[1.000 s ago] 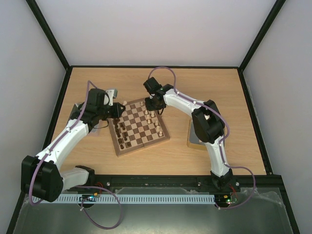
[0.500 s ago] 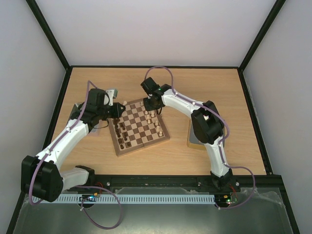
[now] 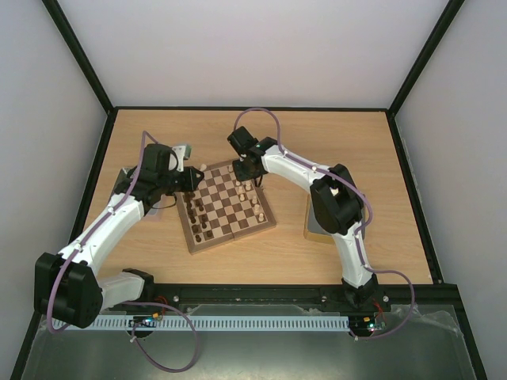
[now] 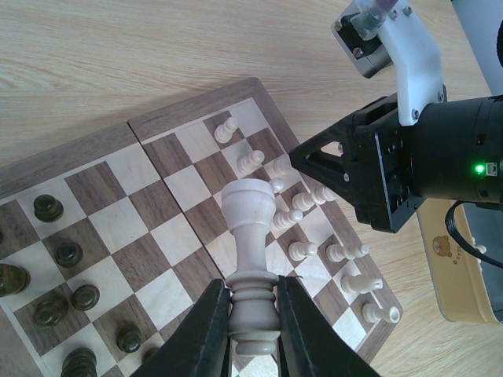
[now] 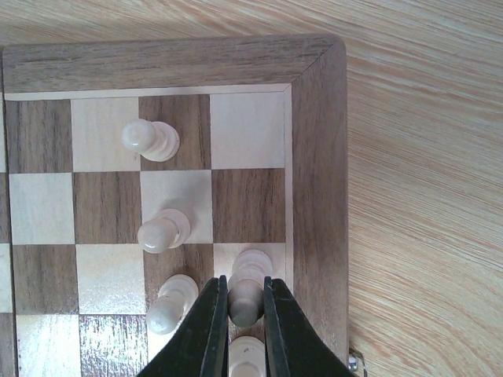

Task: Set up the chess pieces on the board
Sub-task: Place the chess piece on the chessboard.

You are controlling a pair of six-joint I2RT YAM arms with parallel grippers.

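Woodgrain covers the desk [image 3: 356, 158], boxed in by plain white walls [image 3: 238, 47] and black corner posts [image 3: 79, 55]. The board [image 3: 234, 236] lies on it. Left fingers [image 4: 208, 330] clamp a tall cream piece [image 4: 250, 228] above the board. Right fingers [image 5: 211, 322] pinch a cream piece [image 5: 250, 263] standing on an edge square near the board's corner.
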